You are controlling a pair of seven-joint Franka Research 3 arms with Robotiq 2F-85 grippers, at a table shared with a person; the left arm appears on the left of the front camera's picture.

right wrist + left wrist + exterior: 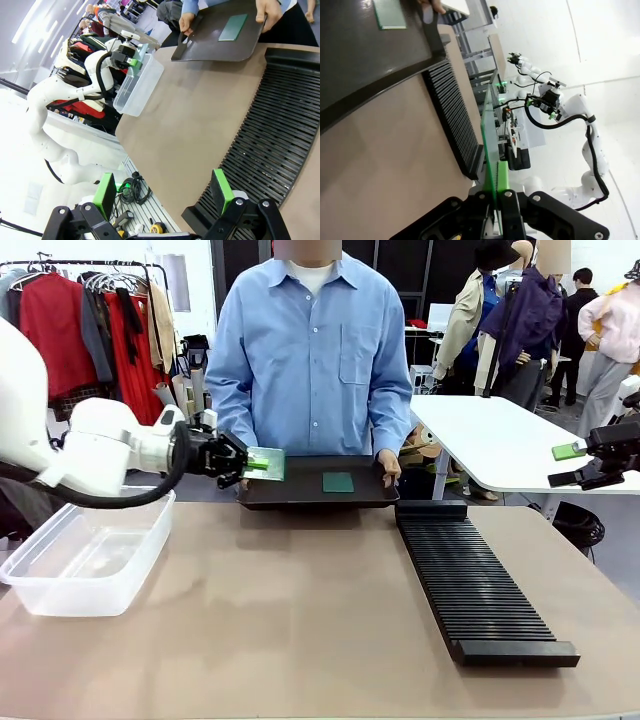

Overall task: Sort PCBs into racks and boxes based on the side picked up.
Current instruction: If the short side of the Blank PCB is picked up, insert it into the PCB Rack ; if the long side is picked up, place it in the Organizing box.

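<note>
Jaws of the left gripper point(252, 464) clamp a PCB point(272, 458) (just beside the person's black tray point(300, 496)), while those of the right gripper point(165, 192) stand apart.

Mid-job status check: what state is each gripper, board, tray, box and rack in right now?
left gripper, shut on held PCB
held PCB, gripped, off the table
right gripper, open, empty
other PCB, flat on tray
tray, held by person
box, empty
rack, slots empty
</note>
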